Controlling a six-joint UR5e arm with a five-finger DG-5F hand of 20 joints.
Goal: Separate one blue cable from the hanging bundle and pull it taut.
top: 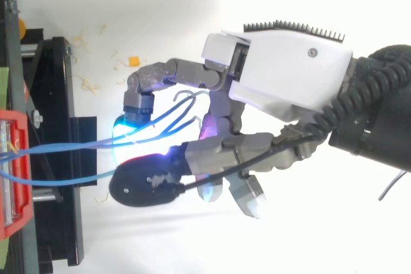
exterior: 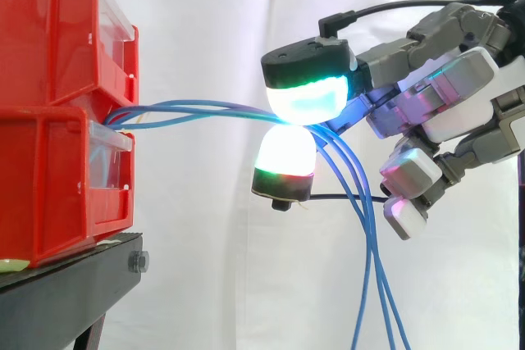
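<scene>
Several blue cables [exterior: 205, 108] from red bins [exterior: 57, 112], pinched between hand's [top: 289, 72] glowing fingertips [exterior: 308, 97]

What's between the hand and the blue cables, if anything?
Nothing visible. The hand has its pads pinched on the cables where they bend downward. From the bins to the pads they run through open air. I can't tell how many are pinched.

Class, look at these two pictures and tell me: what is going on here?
A robot hand is pinching blue cables between two glowing fingertips. The cables come out between two stacked red bins on a black stand, run about level to the pinch, then hang down past it. Several strands meet there, so I cannot tell whether one is singled out.
</scene>
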